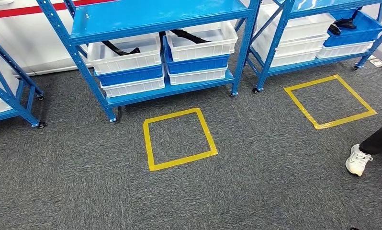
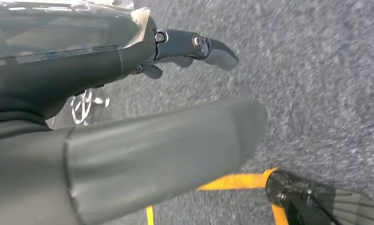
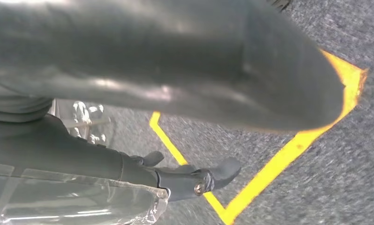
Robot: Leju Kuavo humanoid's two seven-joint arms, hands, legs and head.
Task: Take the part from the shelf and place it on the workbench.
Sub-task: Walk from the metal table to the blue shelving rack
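I see the black part (image 1: 119, 49) lying in the top white bin (image 1: 127, 55) on the blue shelf (image 1: 151, 19), behind the yellow tape square (image 1: 179, 139) on the carpet; its long axis runs roughly along the shelf front, one end resting on the bin's far rim. My left hand (image 2: 143, 117) and right hand (image 3: 175, 93) hang over the carpet, fingers apart, holding nothing.

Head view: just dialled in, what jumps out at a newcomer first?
The blue shelf straight ahead, its lower level holding stacked white and blue bins with black parts in the top ones. On the grey carpet before it lies a yellow tape square, a second to the right, near a person's white shoe.
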